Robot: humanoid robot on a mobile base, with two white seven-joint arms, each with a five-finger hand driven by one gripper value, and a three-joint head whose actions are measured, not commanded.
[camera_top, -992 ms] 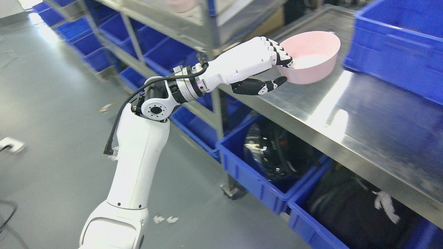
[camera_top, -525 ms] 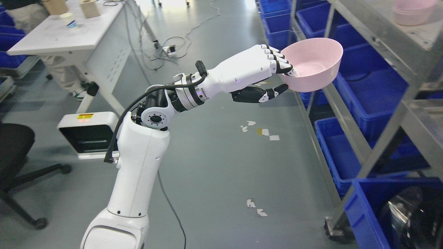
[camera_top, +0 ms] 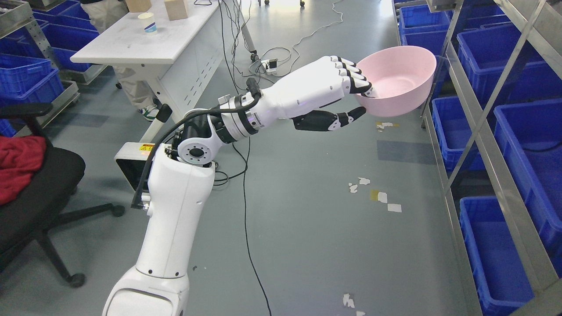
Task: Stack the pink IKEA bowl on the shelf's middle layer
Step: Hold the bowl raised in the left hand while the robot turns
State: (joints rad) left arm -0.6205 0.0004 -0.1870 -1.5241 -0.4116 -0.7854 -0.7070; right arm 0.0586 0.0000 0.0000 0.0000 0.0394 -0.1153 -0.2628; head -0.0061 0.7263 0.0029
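Over floor | left robot hand (camera_top: 338, 94) still grips pink bowl (camera_top: 397, 81) | view swung left

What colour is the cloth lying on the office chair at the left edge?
Red. The cloth lies on the black chair, shown best in the head view.

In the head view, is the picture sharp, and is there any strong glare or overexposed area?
In the head view, the left hand and pink bowl look sharp, with no motion blur; the floor at the top edge is not washed out by glare; the white table is bright but readable; the straight shelf frame leans, suggesting wide-angle distortion.
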